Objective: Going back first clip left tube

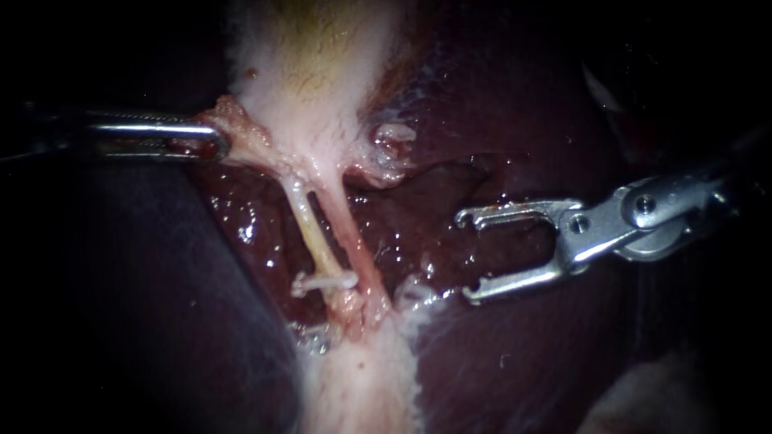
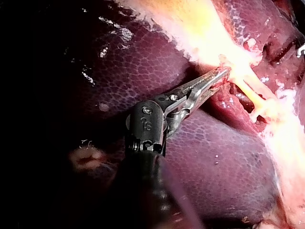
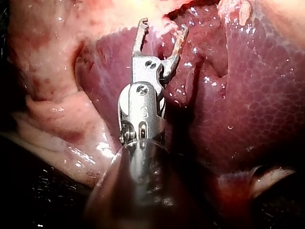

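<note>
Our endoscope light pools in the middle: the pale tissue (image 1: 322, 104) at 12 o'clock glares almost white, the liver (image 1: 498, 112) carries wet glints, our right instrument (image 1: 466, 257) gleams at 3 o'clock, and 7 to 10 o'clock lies black.

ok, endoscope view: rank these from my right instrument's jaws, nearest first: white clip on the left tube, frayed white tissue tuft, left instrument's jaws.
1. Frayed white tissue tuft: just off the lower jaw of the open right instrument.
2. White clip across the pale yellow left tube: further left, low centre.
3. Left instrument: far upper left, jaws shut on pink tissue flap.
</note>
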{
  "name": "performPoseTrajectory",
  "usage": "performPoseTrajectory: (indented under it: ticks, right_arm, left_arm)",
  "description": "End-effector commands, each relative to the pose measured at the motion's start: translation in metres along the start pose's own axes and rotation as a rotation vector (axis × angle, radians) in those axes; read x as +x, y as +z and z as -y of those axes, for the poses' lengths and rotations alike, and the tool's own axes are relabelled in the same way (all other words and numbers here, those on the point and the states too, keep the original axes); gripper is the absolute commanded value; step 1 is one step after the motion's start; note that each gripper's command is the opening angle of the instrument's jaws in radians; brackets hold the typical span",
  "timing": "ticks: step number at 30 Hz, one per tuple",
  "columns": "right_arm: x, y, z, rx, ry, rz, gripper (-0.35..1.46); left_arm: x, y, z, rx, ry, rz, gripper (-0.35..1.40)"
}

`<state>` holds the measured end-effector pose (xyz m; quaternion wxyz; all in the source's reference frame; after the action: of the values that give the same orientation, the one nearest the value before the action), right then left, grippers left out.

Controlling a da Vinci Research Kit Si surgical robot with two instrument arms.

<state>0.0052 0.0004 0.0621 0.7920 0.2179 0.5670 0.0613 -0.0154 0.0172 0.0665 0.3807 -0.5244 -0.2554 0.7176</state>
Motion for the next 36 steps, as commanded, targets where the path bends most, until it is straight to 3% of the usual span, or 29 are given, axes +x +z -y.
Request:
performPoseTrajectory:
  ticks: [1, 22, 36]
  right_arm:
    - [0.0000, 0.0000, 0.0000, 0.000, 0.000, 0.000, 0.50]
    - [-0.0001, -0.0004, 0.0000, 0.002, 0.000, 0.000, 0.50]
    - [-0.0001, -0.0005, 0.0001, 0.003, 0.000, 0.000, 0.50]
  left_arm:
    - [0.0000, 0.0001, 0.0001, 0.001, 0.001, 0.000, -0.35]
    - [-0.0011, 0.0050, 0.0016, 0.013, 0.003, 0.007, -0.35]
    - [-0.0013, 0.0063, 0.0024, 0.018, 0.017, 0.018, -0.35]
